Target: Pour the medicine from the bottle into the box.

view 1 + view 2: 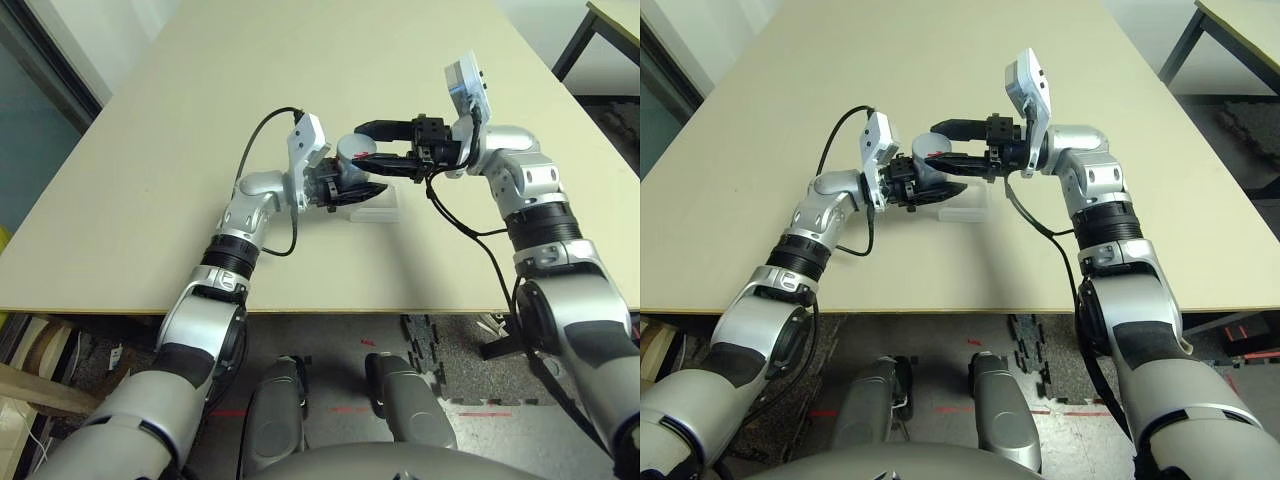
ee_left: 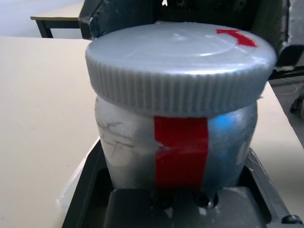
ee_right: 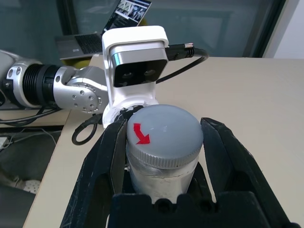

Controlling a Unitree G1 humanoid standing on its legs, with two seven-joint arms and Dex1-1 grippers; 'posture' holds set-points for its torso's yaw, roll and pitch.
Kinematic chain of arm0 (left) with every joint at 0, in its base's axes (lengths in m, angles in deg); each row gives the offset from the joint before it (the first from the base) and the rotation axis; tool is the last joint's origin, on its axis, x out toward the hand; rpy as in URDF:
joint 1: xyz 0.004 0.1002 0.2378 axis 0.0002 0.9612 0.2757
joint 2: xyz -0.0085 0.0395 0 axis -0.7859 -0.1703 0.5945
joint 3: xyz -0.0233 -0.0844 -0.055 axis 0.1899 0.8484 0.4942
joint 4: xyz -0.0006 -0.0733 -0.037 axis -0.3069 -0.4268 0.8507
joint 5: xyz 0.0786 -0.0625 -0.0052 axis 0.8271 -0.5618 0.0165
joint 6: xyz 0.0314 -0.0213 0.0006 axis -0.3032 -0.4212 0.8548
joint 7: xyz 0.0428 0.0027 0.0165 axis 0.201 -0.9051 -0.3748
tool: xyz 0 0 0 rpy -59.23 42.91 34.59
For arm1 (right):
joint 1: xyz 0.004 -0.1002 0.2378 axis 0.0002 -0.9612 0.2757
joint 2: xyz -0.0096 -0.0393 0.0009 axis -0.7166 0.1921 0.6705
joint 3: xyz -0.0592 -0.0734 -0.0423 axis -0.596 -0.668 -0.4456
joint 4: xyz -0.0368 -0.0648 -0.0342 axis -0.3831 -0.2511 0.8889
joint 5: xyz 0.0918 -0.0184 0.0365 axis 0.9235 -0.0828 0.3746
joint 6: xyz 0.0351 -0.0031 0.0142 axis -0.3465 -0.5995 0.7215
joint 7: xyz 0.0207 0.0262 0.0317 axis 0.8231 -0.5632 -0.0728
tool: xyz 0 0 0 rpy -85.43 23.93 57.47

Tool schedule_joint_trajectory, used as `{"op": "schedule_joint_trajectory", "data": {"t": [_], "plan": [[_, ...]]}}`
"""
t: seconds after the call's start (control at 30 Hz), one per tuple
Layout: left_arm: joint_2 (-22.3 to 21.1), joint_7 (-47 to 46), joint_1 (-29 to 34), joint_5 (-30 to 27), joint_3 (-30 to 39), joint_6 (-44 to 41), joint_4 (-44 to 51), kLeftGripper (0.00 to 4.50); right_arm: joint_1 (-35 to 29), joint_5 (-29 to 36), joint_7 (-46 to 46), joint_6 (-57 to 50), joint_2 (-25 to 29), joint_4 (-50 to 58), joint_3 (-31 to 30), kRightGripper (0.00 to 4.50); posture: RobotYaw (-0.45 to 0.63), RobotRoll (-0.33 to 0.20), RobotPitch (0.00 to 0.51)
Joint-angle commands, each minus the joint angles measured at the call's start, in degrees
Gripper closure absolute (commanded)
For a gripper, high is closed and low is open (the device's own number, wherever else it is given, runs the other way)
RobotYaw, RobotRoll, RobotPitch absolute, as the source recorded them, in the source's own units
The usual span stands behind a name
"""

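Observation:
My left gripper (image 1: 352, 183) is shut on the body of the silver-grey bottle (image 2: 128, 142), which it holds just above the table (image 1: 140, 190). The grey cap (image 3: 164, 130) with its red arrow mark is on the bottle. From the right, my right gripper (image 1: 362, 144) reaches in, shut on the cap, one black finger on each side. A strip of red tape runs down the bottle's side. Under and just right of the bottle, the clear plastic box (image 1: 378, 208) lies on the table. The medicine is hidden inside the capped bottle.
The beige table stretches wide to the left, right and behind the grippers, and its front edge is close to me. A second table's corner (image 1: 612, 25) stands at the far right. A black cable (image 1: 470, 232) loops off my right wrist.

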Motion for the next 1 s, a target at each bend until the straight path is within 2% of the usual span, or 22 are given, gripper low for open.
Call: {"op": "schedule_joint_trajectory", "data": {"t": [0.03,0.17,0.23,0.27,0.33,0.5,0.57,1.0], "plan": [[-0.7,-0.7,-0.3,-0.4,1.0,-1.6,-0.1,1.9,1.5,-1.4,-4.7,2.9,0.9,-1.4,-1.7,1.9,-0.22,0.0,0.128],[-0.6,-0.6,-0.2,-0.5,0.9,-1.8,0.2,1.9,3.6,-3.4,-3.0,4.5,1.3,-5.5,-1.4,1.97,-0.21,0.0,0.127],[-0.6,-0.6,-0.1,-0.6,1.0,-2.1,0.7,1.9,4.6,-4.5,-1.9,5.3,1.7,-7.5,-1.2,2.56,-0.21,0.0,0.126],[-0.6,-0.6,0.0,-0.6,1.0,-2.3,0.9,1.9,5.0,-4.9,-1.6,5.9,1.9,-8.4,-1.2,2.55,-0.21,0.0,0.126],[-0.5,-0.6,0.0,-0.6,1.0,-2.5,1.2,1.9,5.5,-5.2,-1.5,6.6,2.0,-9.6,-0.8,2.38,-0.21,0.0,0.126],[-0.6,-0.4,0.1,-0.6,1.1,-2.5,1.3,1.9,6.0,-3.2,-2.1,4.6,2.2,-10.0,0.8,0.56,-0.21,0.0,0.126],[-0.6,-0.4,0.1,-0.6,1.1,-2.5,1.2,1.9,5.9,-2.1,-2.1,2.7,2.1,-9.5,1.7,0.03,-0.22,0.0,0.125],[-0.1,-0.9,-0.5,0.6,0.8,0.5,-0.3,1.9,4.4,1.0,-1.0,-4.7,0.4,-4.4,2.8,0.0,-0.22,0.0,0.121]]}}
